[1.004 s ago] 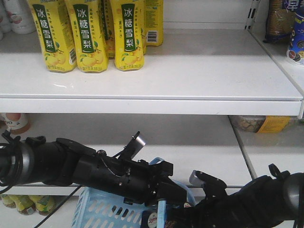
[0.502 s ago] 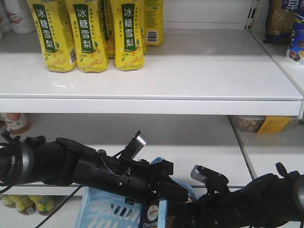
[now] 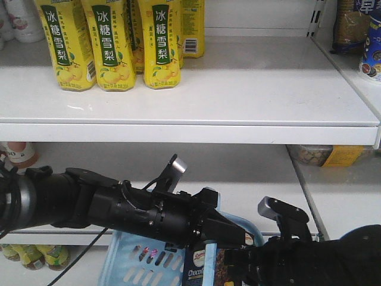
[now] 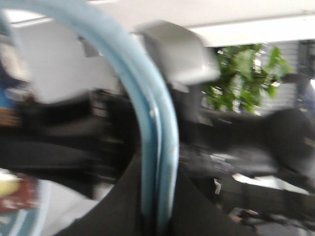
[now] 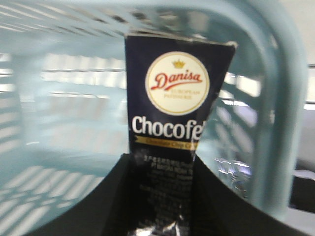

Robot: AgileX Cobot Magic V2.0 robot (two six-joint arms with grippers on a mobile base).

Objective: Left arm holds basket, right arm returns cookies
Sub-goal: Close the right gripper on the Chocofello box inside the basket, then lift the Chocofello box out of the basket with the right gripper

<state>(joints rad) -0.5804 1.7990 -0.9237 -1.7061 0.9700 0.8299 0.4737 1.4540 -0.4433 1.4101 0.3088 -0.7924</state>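
So: rect. cardboard box (image 5: 170, 113), slotted basket (image 5: 276, 118)

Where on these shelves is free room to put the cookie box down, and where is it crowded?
Free: the upper white shelf, from the yellow drink bottles to the snack packs; the lower white shelf, between the small pale bottle and the clear plastic tub. Crowded: both black arms at the light blue plastic basket.

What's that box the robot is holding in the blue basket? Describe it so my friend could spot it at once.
Under the white shelf of yellow drink bottles is a light blue basket. Standing upright inside it, gripped by the right hand, is the cookie box. Unlike the pale basket around it, it is dark navy, with a round cream Danisa logo and white Chocofe lettering.
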